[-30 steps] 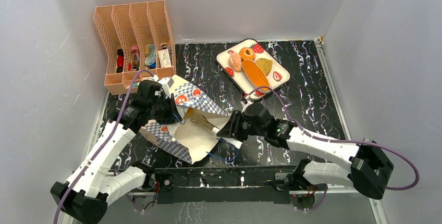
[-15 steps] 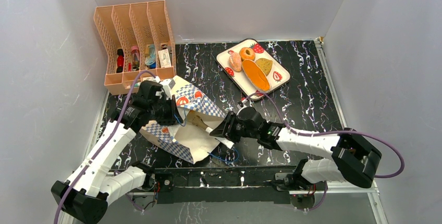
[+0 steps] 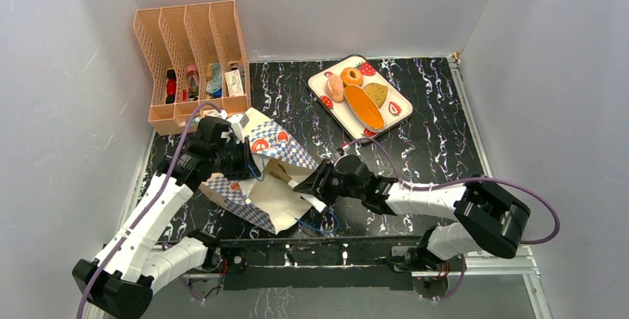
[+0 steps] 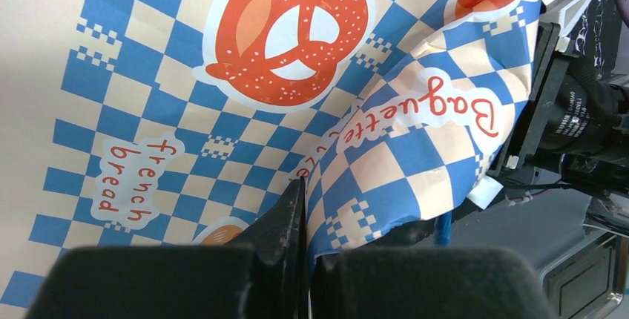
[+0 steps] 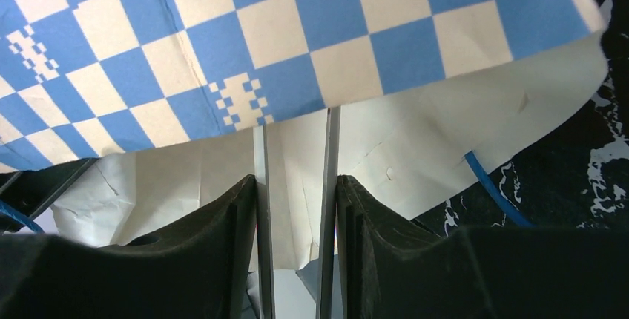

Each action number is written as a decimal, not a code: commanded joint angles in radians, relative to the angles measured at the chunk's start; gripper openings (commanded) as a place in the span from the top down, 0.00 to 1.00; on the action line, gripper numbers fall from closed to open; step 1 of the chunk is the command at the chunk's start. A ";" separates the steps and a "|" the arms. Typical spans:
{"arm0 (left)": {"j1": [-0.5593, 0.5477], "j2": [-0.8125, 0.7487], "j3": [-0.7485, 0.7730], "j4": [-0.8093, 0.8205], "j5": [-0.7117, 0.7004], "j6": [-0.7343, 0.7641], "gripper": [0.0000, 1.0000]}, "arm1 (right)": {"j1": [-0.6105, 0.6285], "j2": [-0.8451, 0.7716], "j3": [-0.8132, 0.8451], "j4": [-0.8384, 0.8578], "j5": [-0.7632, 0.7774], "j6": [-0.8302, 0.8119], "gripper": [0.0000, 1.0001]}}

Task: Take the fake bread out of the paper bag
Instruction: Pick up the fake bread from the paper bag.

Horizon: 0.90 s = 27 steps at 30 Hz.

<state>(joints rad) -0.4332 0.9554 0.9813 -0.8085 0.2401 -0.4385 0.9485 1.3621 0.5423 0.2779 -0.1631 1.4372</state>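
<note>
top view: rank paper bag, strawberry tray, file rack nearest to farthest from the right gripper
1. paper bag, at the right gripper fingertips, to its left
2. strawberry tray, farther back, slightly right
3. file rack, back-left corner

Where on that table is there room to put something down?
Bare tabletop lies right of the strawberry tray and between it and the peach rack. Near left is crowded: paper bag, left gripper, right gripper.

Matt creased paper bag point(image 3: 271, 199), smooth marbled black table point(image 3: 445, 133), peach plastic rack point(image 3: 222, 30)
</note>
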 commanded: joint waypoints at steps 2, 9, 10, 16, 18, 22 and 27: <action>0.004 -0.034 -0.001 -0.013 0.039 -0.005 1.00 | 0.006 0.032 0.058 0.126 0.009 0.028 0.61; 0.004 -0.048 -0.016 -0.007 0.060 -0.011 1.00 | 0.005 0.093 0.082 0.166 0.014 0.030 0.60; 0.004 -0.047 -0.016 -0.007 0.064 -0.010 1.00 | 0.006 0.105 0.086 0.176 0.011 0.029 0.60; 0.004 -0.037 -0.013 -0.010 0.074 0.004 1.00 | 0.006 0.196 0.141 0.214 -0.005 0.019 0.61; 0.004 -0.043 -0.015 -0.009 0.071 0.004 1.00 | 0.005 0.219 0.158 0.217 -0.013 0.008 0.63; 0.004 -0.060 -0.010 -0.010 0.064 -0.004 1.00 | 0.006 0.252 0.192 0.222 -0.027 -0.008 0.79; 0.004 -0.083 0.015 -0.044 0.014 -0.011 1.00 | 0.006 0.243 0.222 0.179 -0.047 -0.029 1.00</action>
<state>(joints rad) -0.4282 0.9123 0.9665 -0.8112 0.2443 -0.4381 0.9512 1.6249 0.7006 0.4191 -0.2066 1.4349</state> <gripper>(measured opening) 0.009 0.123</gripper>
